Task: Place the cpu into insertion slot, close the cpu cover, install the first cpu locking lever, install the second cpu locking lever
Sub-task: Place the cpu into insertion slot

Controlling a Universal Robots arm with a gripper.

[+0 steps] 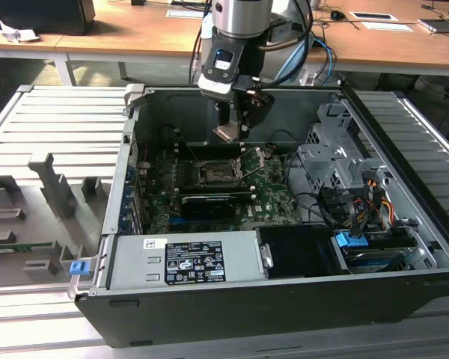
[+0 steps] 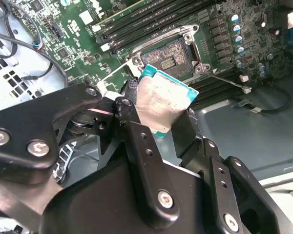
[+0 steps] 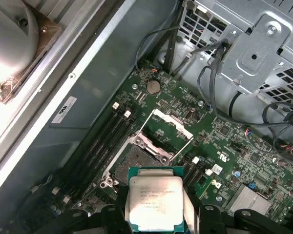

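gripping the cpu (image 3: 155, 202) by two opposite edges with the black fingers (image 2: 136, 139) of the gripper (image 2: 158, 117), closed firmly on it, silvery lid facing up. hovering above the insertion slot (image 3: 136, 163) and a little to one side of it, not yet seated. probably well clear of the insertion slot's rim, though hard to judge the gap from here. beside the insertion slot, on the side away from the chip, the cpu cover (image 3: 172, 122) swung up and open, dark pin field exposed.

likely light, stiff and flat, with slick metal on top. fragile on the underside, and just as delicate down in the insertion slot. best taken by the green edges alone, as here, with modest squeeze, kept level and square to the insertion slot, never pressed.
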